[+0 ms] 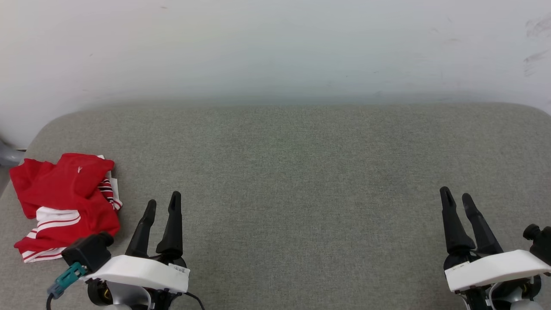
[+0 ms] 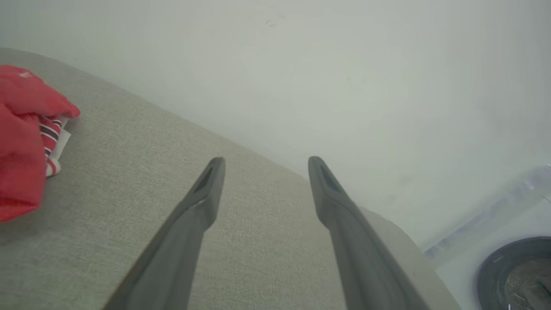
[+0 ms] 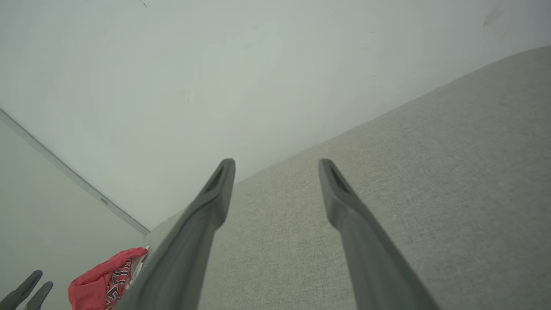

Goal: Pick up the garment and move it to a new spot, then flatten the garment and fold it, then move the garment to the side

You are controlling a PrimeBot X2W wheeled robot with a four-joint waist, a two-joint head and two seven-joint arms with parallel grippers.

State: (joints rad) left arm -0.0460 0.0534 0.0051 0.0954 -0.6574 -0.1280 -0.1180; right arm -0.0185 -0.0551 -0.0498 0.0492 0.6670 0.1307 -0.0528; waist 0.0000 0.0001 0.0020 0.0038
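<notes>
Grey fabric surface w/ rounded corners, scuffed white wall behind.

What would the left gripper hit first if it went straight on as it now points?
Probably the bare grey cushion, or the white wall behind it; its height is unclear. The red jersey lies left of that line.

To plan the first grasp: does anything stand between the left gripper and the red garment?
Nothing visible does. The garment lies crumpled on the grey surface, to the left of the open left gripper, with bare surface between them.
</notes>
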